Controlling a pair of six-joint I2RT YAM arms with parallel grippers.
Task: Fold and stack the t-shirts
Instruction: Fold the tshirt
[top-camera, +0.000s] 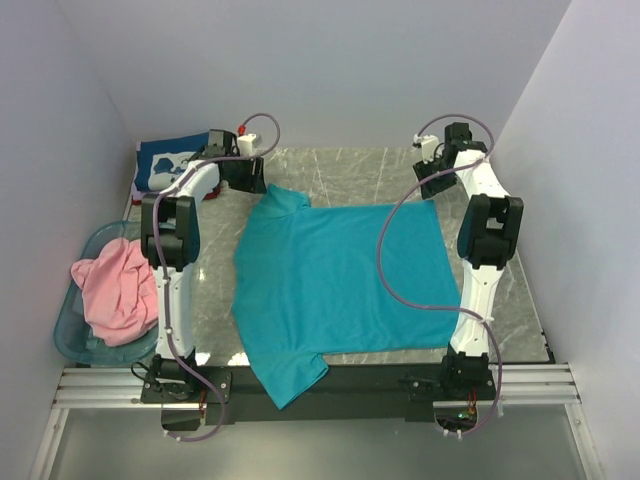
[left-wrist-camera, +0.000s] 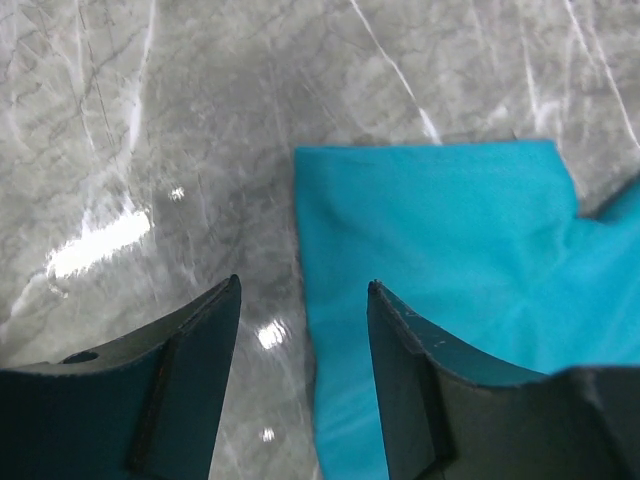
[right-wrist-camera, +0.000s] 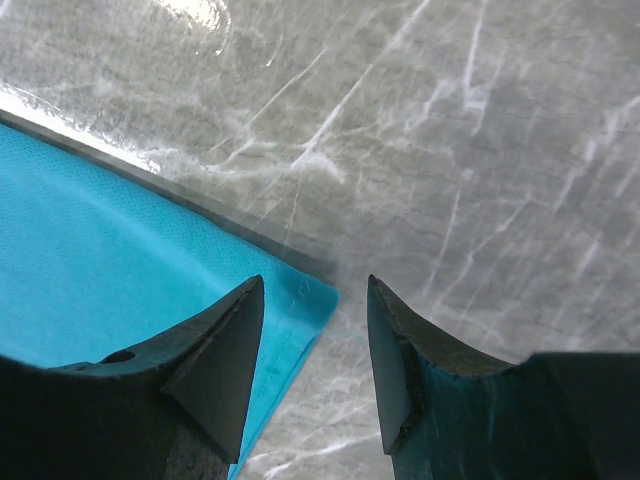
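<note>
Far left, off the table's edge: light-blue basket (top-camera: 66, 335) with the pink t-shirt (top-camera: 115, 290) bunched in it and spilling over the rim. Behind it, at the back left corner, the navy t-shirt (top-camera: 165, 163) lies flat with its white print up.

Left gripper (top-camera: 243, 176) is low at the back left, just beside the navy t-shirt and at the far sleeve of the teal t-shirt (top-camera: 340, 280). In the left wrist view the left gripper (left-wrist-camera: 303, 290) has its fingers spread wide and nothing held. The straight sleeve edge of the teal t-shirt (left-wrist-camera: 450, 250) runs down between them, cloth under the right finger and bare table (left-wrist-camera: 150, 120) under the left.

The teal t-shirt is spread flat across the table middle, neck side to the left and hem to the right. Its near sleeve hangs over the table's near edge onto the dark rail. Bare marble table (top-camera: 350, 165) shows as a band behind the shirt, a narrow strip on its left up to the left arm, and a strip on its right by the table's right edge.

Right gripper (top-camera: 436, 180) is at the back right, over the shirt's far hem corner. In the right wrist view the right gripper (right-wrist-camera: 315, 285) is also wide apart, gripping nothing. The corner of the teal t-shirt (right-wrist-camera: 120, 260) sits between the tips, with open table (right-wrist-camera: 480, 150) to the right.
</note>
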